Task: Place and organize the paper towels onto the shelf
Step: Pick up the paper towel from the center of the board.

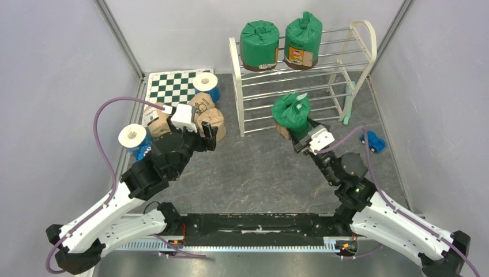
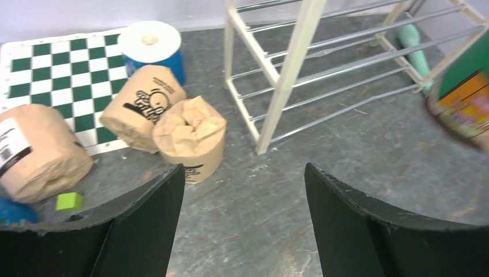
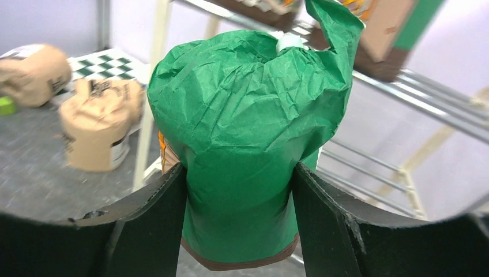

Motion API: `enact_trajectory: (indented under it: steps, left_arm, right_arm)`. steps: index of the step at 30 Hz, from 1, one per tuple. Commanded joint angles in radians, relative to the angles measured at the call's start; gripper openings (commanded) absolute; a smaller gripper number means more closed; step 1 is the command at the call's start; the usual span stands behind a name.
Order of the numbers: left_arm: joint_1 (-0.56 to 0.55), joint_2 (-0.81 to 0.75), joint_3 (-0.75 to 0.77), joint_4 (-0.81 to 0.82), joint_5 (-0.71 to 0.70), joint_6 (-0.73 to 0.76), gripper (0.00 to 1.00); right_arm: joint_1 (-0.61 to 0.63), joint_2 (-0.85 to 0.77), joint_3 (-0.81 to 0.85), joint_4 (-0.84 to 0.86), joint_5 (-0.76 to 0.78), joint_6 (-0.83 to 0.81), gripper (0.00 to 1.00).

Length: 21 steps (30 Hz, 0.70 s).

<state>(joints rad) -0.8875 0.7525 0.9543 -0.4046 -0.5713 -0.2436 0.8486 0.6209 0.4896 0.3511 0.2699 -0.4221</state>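
Two green-wrapped rolls [image 1: 260,45] [image 1: 302,41] stand on the top tier of the white-framed shelf [image 1: 236,86]. My right gripper [image 1: 301,138] is shut on the third green roll [image 1: 292,112], also in the right wrist view [image 3: 242,150], held in the air in front of the shelf's lower rods. Three tan rolls [image 1: 210,122] [image 2: 192,138] [image 2: 144,107] [image 2: 37,151] lie left of the shelf. Two white-and-blue rolls [image 1: 206,85] [image 1: 135,140] show. My left gripper [image 1: 209,136] is open and empty above the floor, just in front of the tan rolls.
A green-and-white checkered mat [image 1: 172,88] lies at the back left. A small blue toy car [image 1: 374,141] sits right of the shelf. A small green cube [image 2: 68,201] lies by the tan rolls. A teal object [image 1: 348,112] leans at the shelf's right foot. Grey walls close in both sides.
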Motion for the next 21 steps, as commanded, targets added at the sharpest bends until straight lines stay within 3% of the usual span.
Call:
enact_trajectory:
  steps: [1,12,21]
  left_arm:
    - [0.016,-0.046,-0.018,-0.009,-0.105,0.092,0.82]
    - [0.027,-0.109,-0.085,-0.011,-0.171,0.13,0.85]
    - [0.063,-0.142,-0.086,-0.025,-0.146,0.13,0.85]
  right_arm:
    - [-0.038,0.003,0.151,-0.003,0.13,-0.06,0.39]
    - [-0.158,0.081,0.388,-0.055,0.329,-0.164,0.43]
    - [-0.353,0.277,0.612,-0.055,0.222,-0.15,0.39]
